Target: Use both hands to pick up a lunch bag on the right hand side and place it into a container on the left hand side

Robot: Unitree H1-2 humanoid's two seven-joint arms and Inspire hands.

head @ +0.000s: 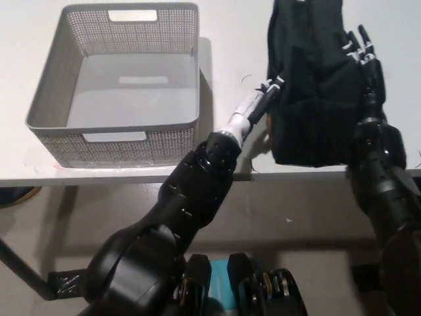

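Note:
The black lunch bag (309,85) stands upright at the table's right end, squeezed between my two hands. My left hand (266,92) lies flat against the bag's left side, its fingers mostly hidden by the dark fabric. On the bag's right side my black right hand (365,62) presses in with its fingers pointing up. I cannot tell whether the bag's bottom rests on the table or hangs just above it. The grey perforated basket (112,136), an empty open-topped container, sits at the left of the table.
The white table (227,39) has a bare strip between basket and bag. Its front edge runs just below the bag's bottom. Beneath the table are the floor and table legs (26,273).

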